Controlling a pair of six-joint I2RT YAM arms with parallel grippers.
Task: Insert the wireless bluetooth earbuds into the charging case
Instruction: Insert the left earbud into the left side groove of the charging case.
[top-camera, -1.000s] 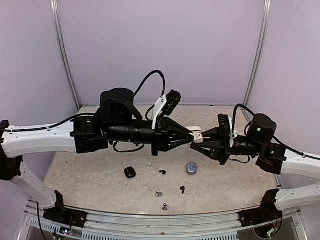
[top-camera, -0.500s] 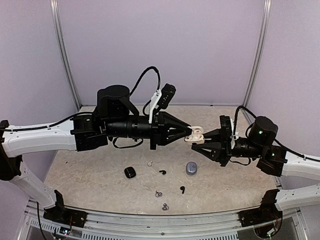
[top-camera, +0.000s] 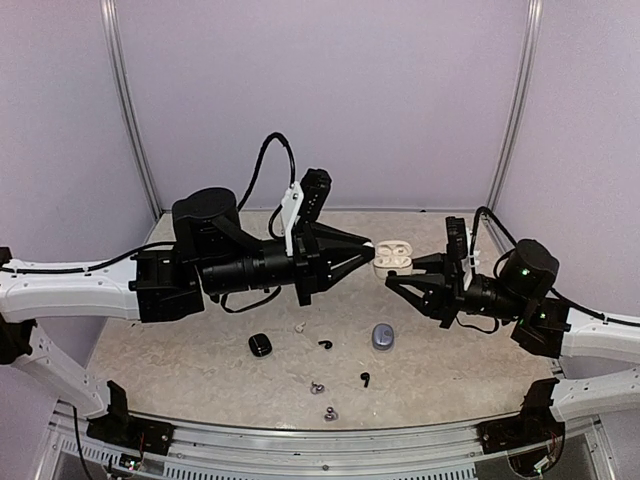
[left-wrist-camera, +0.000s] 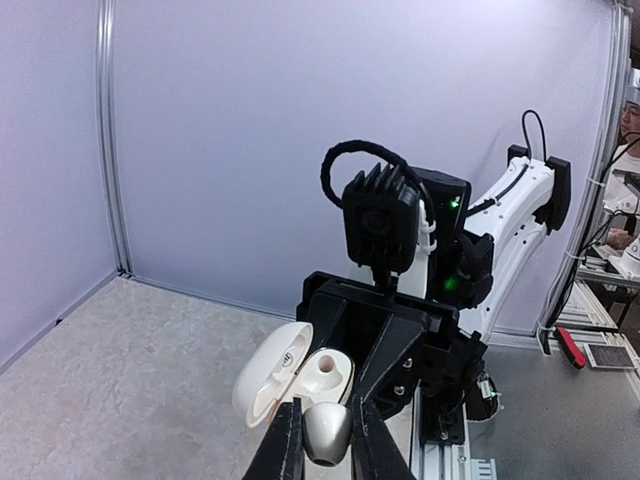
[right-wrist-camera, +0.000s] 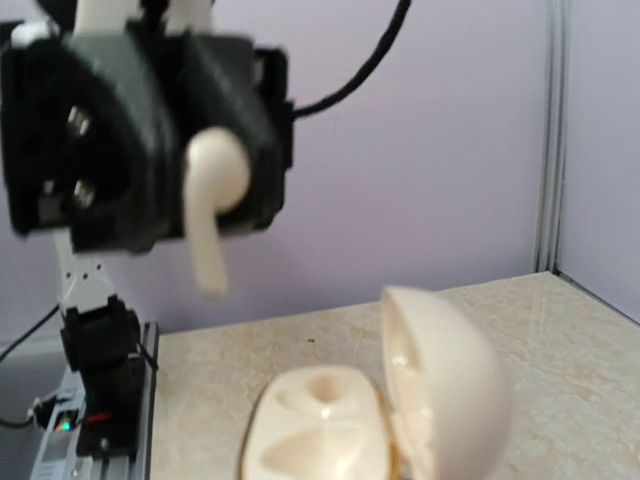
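A cream-white stemmed plastic earbud (right-wrist-camera: 207, 195) is clamped in the tips of the left tool (top-camera: 368, 250), above the speckled beige desk (top-camera: 190, 350) and just apart from the open cream clamshell charging case (top-camera: 392, 257), which is pinched tight by the right tool (top-camera: 399, 272).

Cream-white charging case (top-camera: 392, 257) is held off the table in the right gripper (top-camera: 400, 270), its lid hinged fully open and both sockets visible and unfilled. One white earbud (left-wrist-camera: 325, 432) with a short stem is clamped in the left gripper (top-camera: 368, 248), just beside the case's open mouth and not touching it. Loose on the table lie a black earbud (top-camera: 325, 344), a second black earbud (top-camera: 365, 379), a silvery-grey earbud (top-camera: 318, 387), a second silvery-grey earbud (top-camera: 329, 413), and possibly a small pale bud (top-camera: 300, 326), too small to confirm
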